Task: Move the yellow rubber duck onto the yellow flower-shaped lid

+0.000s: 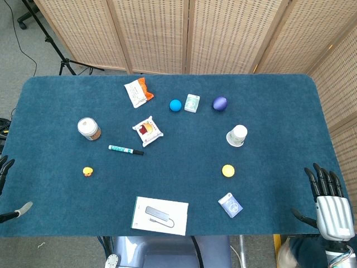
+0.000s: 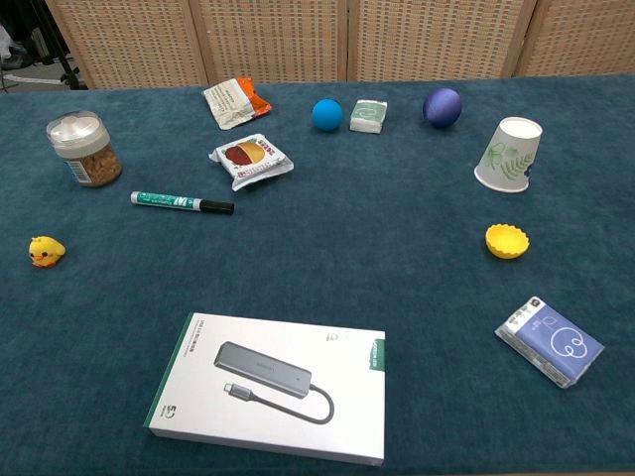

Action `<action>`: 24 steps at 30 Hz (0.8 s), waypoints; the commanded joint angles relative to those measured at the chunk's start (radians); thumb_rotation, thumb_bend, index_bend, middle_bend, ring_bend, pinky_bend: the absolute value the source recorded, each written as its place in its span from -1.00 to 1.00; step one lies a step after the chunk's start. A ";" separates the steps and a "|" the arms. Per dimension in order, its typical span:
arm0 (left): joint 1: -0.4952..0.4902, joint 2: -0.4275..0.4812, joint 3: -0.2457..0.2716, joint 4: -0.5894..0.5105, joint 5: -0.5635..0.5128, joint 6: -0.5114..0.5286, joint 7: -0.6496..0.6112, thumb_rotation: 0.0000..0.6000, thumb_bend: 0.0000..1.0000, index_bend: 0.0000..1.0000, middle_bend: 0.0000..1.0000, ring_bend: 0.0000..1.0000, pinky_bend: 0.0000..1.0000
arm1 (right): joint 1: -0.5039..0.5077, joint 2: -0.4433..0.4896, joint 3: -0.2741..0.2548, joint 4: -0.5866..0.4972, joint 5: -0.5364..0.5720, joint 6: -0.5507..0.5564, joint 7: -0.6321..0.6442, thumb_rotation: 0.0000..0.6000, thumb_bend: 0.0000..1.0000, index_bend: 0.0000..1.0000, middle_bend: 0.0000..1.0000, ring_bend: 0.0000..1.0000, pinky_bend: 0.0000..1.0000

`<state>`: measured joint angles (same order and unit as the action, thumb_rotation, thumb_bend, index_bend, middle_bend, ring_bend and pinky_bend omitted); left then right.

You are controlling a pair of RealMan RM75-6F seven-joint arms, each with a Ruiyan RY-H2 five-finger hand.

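The small yellow rubber duck (image 1: 87, 171) (image 2: 46, 251) sits on the blue cloth at the left. The yellow flower-shaped lid (image 1: 228, 170) (image 2: 507, 240) lies far to the right of it, in front of the paper cup. My right hand (image 1: 326, 201) hangs off the table's front right corner, fingers spread and holding nothing. Only dark fingers and a pale-tipped thumb of my left hand (image 1: 4, 167) show at the left edge of the head view; its pose is unclear. The chest view shows neither hand.
Between duck and lid lie a green marker (image 1: 125, 149), a snack packet (image 1: 148, 130) and a boxed USB hub (image 1: 160, 215). A jar (image 1: 88, 128), blue ball (image 1: 175, 105), purple egg (image 1: 220, 103), paper cup (image 1: 237, 135) and tissue pack (image 1: 230, 205) also lie about.
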<state>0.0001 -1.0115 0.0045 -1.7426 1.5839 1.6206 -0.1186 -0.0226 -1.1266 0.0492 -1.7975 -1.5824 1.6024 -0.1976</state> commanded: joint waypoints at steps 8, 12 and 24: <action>-0.084 -0.033 -0.035 0.037 -0.027 -0.126 0.022 1.00 -0.99 -1.00 -1.00 -1.00 -1.00 | -0.004 0.006 -0.003 -0.010 -0.008 0.009 0.013 1.00 -1.00 -1.00 -1.00 -1.00 -1.00; -0.229 -0.077 -0.064 0.087 -0.077 -0.367 -0.023 1.00 -0.97 -0.90 -1.00 -1.00 -1.00 | -0.003 0.008 -0.002 -0.013 -0.001 0.003 0.021 1.00 -1.00 -1.00 -1.00 -1.00 -1.00; -0.396 -0.228 -0.113 0.184 -0.272 -0.625 0.128 1.00 -0.53 -0.46 -1.00 -1.00 -1.00 | 0.009 0.005 0.006 -0.009 0.032 -0.027 0.023 1.00 -1.00 -1.00 -1.00 -1.00 -1.00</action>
<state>-0.3753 -1.2161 -0.0992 -1.5748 1.3369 1.0176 -0.0138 -0.0144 -1.1218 0.0550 -1.8069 -1.5501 1.5759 -0.1751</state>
